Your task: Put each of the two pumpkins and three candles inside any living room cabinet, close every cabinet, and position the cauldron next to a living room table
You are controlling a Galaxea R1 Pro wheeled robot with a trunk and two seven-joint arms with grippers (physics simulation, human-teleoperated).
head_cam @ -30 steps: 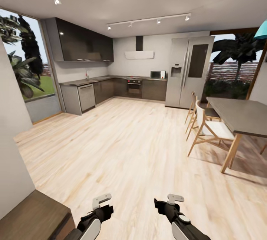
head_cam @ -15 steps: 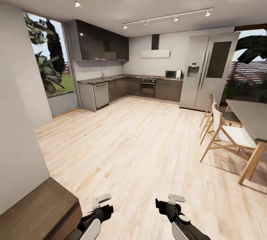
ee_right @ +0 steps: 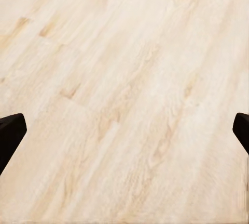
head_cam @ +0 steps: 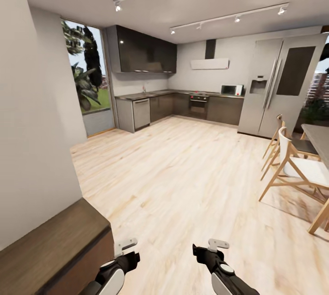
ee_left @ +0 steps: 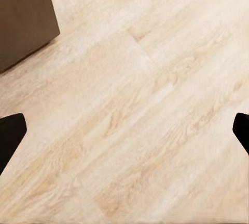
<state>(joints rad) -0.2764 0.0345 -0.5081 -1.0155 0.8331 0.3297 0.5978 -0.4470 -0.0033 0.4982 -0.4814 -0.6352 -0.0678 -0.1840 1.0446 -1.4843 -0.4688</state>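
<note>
Big open-plan room with pale wood floor (head_cam: 183,181) running all the way back to the dark kitchen cupboards (head_cam: 146,53), oven and steel fridge (head_cam: 283,87) on the far wall. Loads of free floor straight ahead. Edges to watch: a white wall (head_cam: 32,126) close on the left, and the corner of the dark-brown cabinet (head_cam: 59,244) sitting right beside the left gripper (head_cam: 124,247), low at the left. On the right, wooden chairs (head_cam: 297,167) and a dining table edge. Both arms hang low over bare floor; left gripper and right gripper (head_cam: 214,244) have their fingers spread wide, nothing held.
</note>
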